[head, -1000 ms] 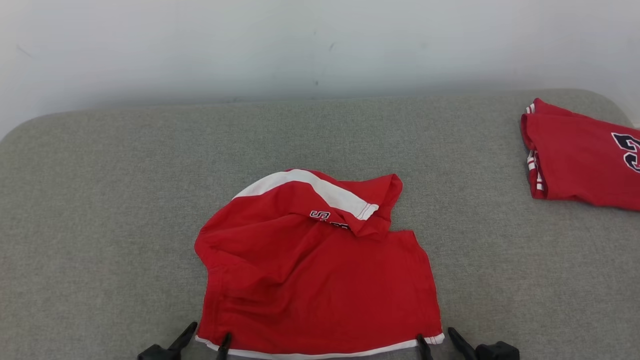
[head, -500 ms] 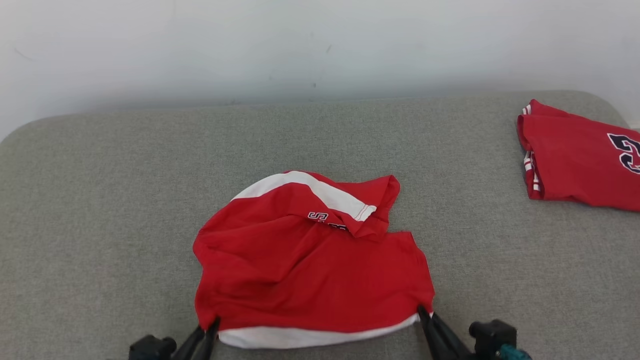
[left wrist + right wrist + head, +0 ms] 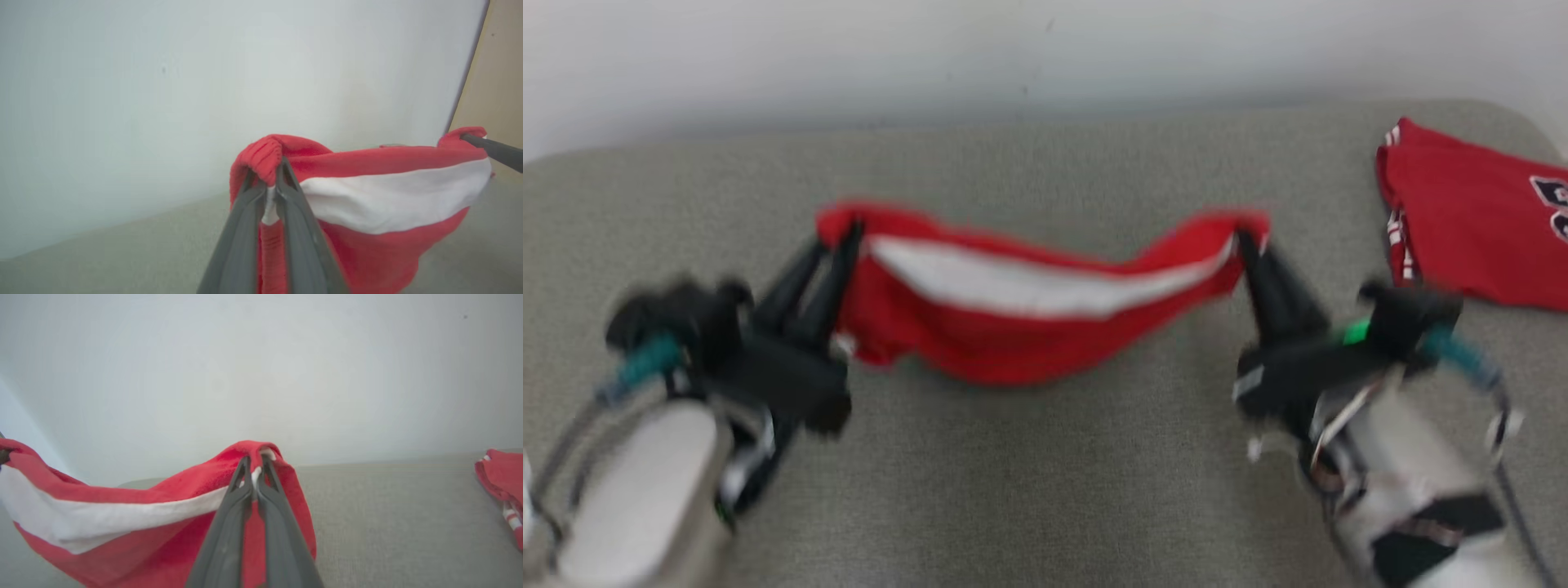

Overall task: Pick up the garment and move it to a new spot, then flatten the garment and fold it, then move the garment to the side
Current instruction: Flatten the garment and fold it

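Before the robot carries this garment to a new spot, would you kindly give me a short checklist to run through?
1. The left gripper is shut on one hem corner of the red garment: ok.
2. The right gripper is shut on the opposite hem corner: ok.
3. Hem taut between the grippers: not ok, it sags in the middle.
4. Garment hanging wholly off the gray cushion: cannot tell, the head view is blurred.
5. The folded red jersey on the robot's right lies apart from the held garment: ok.
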Controlling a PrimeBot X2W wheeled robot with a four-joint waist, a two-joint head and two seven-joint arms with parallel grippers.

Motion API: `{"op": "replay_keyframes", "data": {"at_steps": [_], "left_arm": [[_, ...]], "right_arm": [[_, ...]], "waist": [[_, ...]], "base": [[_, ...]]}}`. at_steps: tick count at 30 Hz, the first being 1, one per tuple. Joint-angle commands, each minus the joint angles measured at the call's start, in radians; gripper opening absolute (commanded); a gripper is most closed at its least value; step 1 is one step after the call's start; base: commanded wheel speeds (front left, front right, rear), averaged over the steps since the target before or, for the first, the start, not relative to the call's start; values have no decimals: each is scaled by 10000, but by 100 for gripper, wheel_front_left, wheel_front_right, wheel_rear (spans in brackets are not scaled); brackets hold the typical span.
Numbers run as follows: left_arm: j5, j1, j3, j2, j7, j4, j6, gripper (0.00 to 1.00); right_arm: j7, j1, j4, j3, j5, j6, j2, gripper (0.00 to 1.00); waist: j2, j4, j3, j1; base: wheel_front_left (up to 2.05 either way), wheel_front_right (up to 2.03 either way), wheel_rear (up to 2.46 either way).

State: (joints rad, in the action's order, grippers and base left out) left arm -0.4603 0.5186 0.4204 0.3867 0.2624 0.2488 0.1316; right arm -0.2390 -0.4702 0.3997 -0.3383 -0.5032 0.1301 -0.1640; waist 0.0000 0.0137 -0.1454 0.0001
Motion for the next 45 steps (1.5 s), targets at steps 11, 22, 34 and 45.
{"op": "replay_keyframes", "data": {"at_steps": [11, 22, 34, 45], "left_arm": [[-2061, 8167, 1798, 1072, -1013, 1391, -29, 0], [-3807, 13212, 2587, 764, -1496, 3502, -28, 0], [-4814, 15334, 3910, 485, -1311, 5330, -28, 0], [-6245, 13266, 5198, 914, -278, 4813, -27, 0]], "right_arm": [[2196, -6921, 306, 1768, -788, 3, -218, 0], [3236, -12147, 2626, 3155, 29, 3, 236, 0], [2485, -14491, 5140, 3363, 1033, 3, 778, 0], [1961, -12634, 5364, 2262, 26, 3, 707, 0]], "waist": [[0, 119, -4101, -1], [0, 441, -5633, -1], [0, 719, -6254, -1], [0, 614, -5445, -1]], "base": [[0, 0, 0], [0, 0, 0], [0, 0, 0], [0, 0, 0]]}}
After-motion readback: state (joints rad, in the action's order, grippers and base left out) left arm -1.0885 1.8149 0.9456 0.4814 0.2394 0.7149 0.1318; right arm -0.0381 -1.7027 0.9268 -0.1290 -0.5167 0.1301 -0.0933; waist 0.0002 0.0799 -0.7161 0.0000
